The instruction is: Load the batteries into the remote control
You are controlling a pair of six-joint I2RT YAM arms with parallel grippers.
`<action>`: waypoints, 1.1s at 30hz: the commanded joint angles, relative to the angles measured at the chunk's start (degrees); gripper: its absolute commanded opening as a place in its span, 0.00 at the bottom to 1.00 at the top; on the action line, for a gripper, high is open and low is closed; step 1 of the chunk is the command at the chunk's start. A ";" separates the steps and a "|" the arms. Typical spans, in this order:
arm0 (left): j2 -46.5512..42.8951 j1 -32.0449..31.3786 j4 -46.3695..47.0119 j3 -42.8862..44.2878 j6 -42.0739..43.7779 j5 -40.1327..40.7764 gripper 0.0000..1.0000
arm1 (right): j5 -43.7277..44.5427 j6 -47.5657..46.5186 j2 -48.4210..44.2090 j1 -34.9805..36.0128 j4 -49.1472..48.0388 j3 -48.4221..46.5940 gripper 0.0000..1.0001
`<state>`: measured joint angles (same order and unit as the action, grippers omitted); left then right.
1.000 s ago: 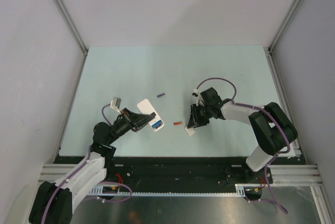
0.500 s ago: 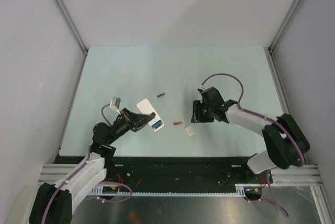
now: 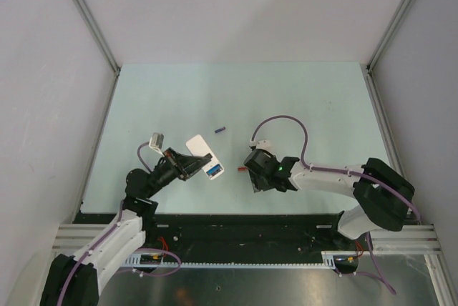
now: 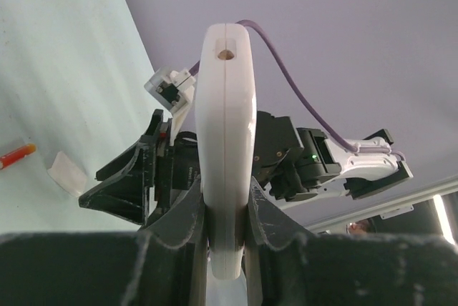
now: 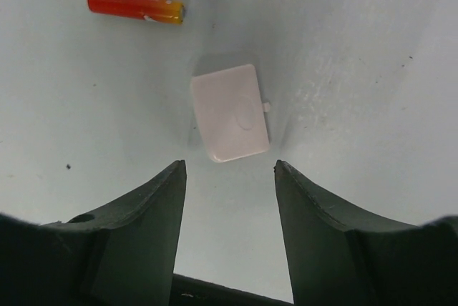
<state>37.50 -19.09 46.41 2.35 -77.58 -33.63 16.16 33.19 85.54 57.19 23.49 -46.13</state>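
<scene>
**Left pincer clamped on the remote, right pincer wide over the cover**

Over on the left, the left pincer [image 4: 225, 209] is clamped tight on the remote control [image 4: 226, 127]. Both fingers squeeze it edge-on, and all of it is raised, left of centre above the worktop [image 3: 157, 99]. Seen from above, a white side faces up. A patch of blue shows at its near end, too small for me to say what it is.

Now the right side. The right pincer [image 5: 229, 170] hangs low with its jaws apart, gripping nothing. Just beyond its fingertips lies the white cover piece [image 5: 230, 111], flat on the worktop, with neither finger touching it. A little further on is the orange-red battery [image 5: 136, 6], on its side, near the cover but apart from it. Further back, towards the middle of the worktop, the dark blue battery [image 3: 220, 131] lies alone, well apart from both pincers.
</scene>
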 commanded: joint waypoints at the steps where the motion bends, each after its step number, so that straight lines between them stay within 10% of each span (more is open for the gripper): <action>1: -2.69 0.37 1.75 -12.28 -0.73 -0.21 0.00 | 8.00 3.11 2.43 1.43 0.77 -0.54 0.57; 28: 0.82 0.28 0.26 -10.52 1.64 0.32 0.00 | 8.97 -6.22 0.96 -9.38 -0.90 -2.12 0.56; 33: 1.70 0.28 0.17 -10.44 1.91 0.23 0.00 | 7.30 -2.87 0.59 -7.36 -1.25 -4.40 0.68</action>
<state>38.63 -19.09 44.64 2.35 -77.36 -33.58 24.38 27.68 88.03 48.31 22.76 -46.96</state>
